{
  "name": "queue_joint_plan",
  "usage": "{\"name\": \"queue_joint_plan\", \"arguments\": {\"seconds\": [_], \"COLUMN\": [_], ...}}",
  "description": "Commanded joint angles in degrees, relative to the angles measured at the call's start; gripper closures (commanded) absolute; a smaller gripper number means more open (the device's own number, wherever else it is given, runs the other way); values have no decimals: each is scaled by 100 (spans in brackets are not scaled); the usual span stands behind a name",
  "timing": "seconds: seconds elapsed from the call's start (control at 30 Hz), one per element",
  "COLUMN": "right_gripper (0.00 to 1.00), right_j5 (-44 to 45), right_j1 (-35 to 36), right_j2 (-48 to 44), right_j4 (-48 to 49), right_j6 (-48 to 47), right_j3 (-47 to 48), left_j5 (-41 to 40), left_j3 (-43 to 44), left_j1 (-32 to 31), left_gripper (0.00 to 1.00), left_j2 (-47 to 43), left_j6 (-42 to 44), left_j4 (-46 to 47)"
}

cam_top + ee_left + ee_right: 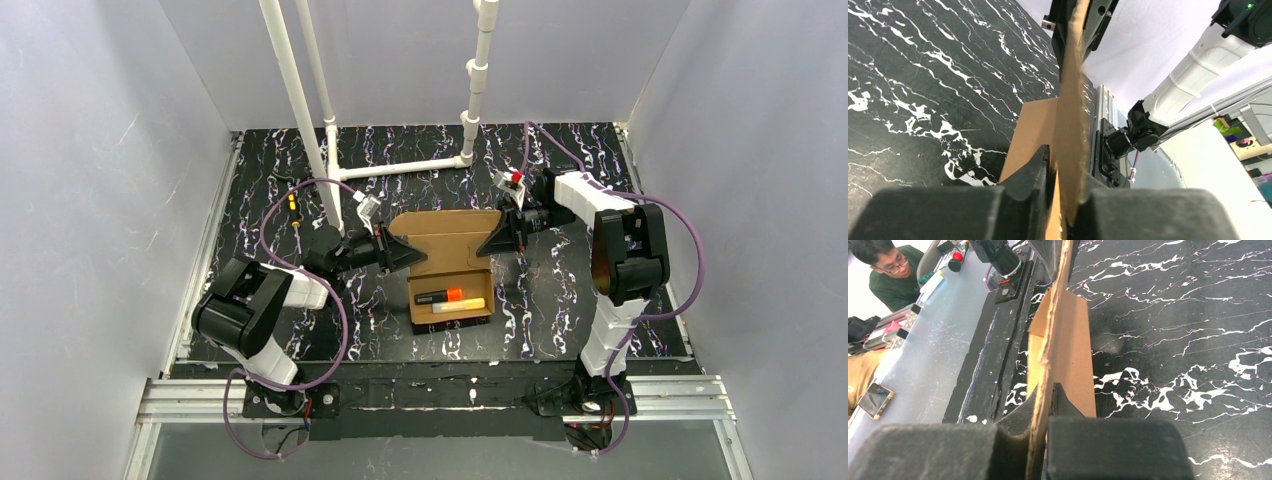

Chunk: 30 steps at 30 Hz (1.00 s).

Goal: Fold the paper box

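The brown paper box [446, 243] lies in the middle of the black marbled table, its tray open toward the near side and its lid panel raised behind it. My left gripper [413, 251] is shut on the lid's left edge, and my right gripper [496, 241] is shut on its right edge. In the left wrist view the cardboard [1070, 100] runs edge-on between my fingers [1065, 175]. The right wrist view shows the same sheet [1073, 340] pinched edge-on in that gripper [1048, 400].
A black-and-orange marker [440, 296] and a yellow one [458, 306] lie inside the tray. A white pipe frame [400, 165] stands at the back of the table. Grey walls close in both sides. A person [888, 270] sits beyond the near edge.
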Motion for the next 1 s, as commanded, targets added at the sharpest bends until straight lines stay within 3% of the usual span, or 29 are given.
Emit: {"name": "queue_joint_plan", "arguments": {"seconds": [0.0,0.27,0.3,0.37,0.47,0.8,0.97], "right_gripper": [99,99,99,99,99,99,89], "right_j5": [-294,-85,-54,27,152,625,779], "right_j1": [36,37,36,36,23,-43,-52], "right_j2": [5,139,156,202,294,723,1012], "right_j4": [-48,-43,-75,-194,-411,-468,-468], "right_j6": [89,69,21,-138,-425,-557,-493], "right_j3": [115,172,186,228,300,420,483], "left_j5": [137,-34,-91,-205,-343,-639,-729], "left_j3": [142,-45,-55,-105,-182,-436,-502], "left_j1": [11,10,14,15,15,155,155], "left_gripper": [100,99,84,63,51,45,44], "left_j2": [-95,-269,-265,-298,-394,-729,-619], "left_j6": [-104,254,246,265,321,420,280], "left_j4": [310,273,248,225,158,-502,-612]}}
